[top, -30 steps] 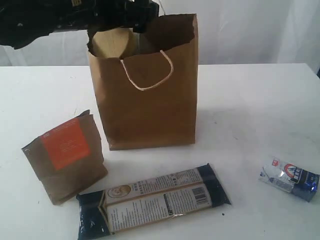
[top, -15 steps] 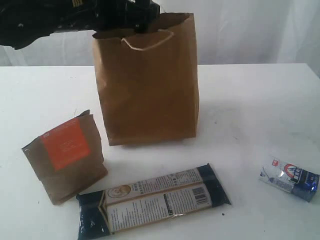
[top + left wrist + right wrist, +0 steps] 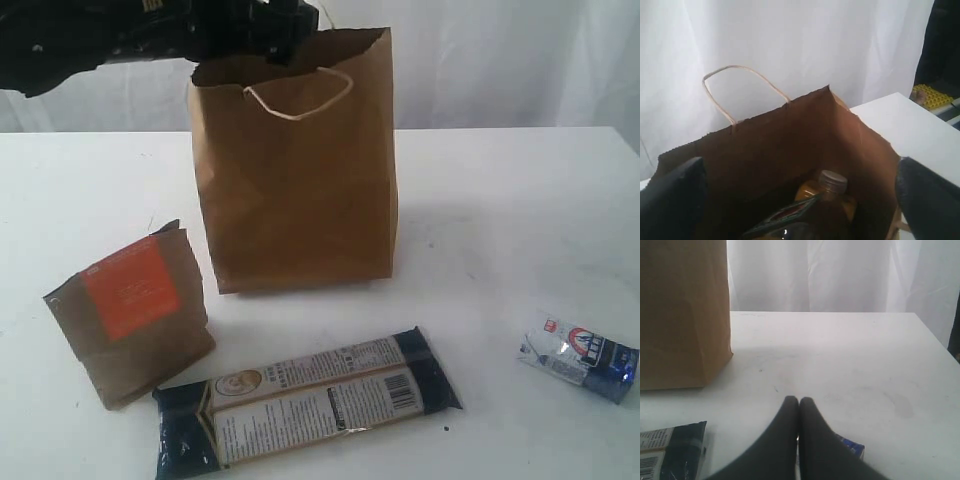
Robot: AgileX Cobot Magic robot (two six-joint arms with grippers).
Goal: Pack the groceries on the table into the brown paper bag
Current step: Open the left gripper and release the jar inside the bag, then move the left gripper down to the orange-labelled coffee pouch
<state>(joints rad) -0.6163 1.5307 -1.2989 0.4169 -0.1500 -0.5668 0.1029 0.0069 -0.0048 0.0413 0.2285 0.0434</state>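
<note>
While the left end effector (image 3: 800,197) hangs wide open and empty over the mouth of the creased brown paper bag (image 3: 295,190), where a yellow bottle (image 3: 815,192) already stands, three groceries lie outside on the white counter (image 3: 500,200). We judge the stiff, flat-lying brown pouch (image 3: 130,310), near-left of the bag, closest to that arm. The glossy long dark-blue packet (image 3: 310,400) lies flat, its long axis running left to right. The right end effector (image 3: 799,410), fingers pressed together on nothing, hovers well above the counter, short of the crinkly small blue-silver packet (image 3: 580,360).

Left arm (image 3: 90,40): bulky glossy black casing with small yellow marking (image 3: 152,6); left fingers (image 3: 670,200): broad, rounded, matte black; right fingers (image 3: 782,440): slim, tapered, smooth black.
</note>
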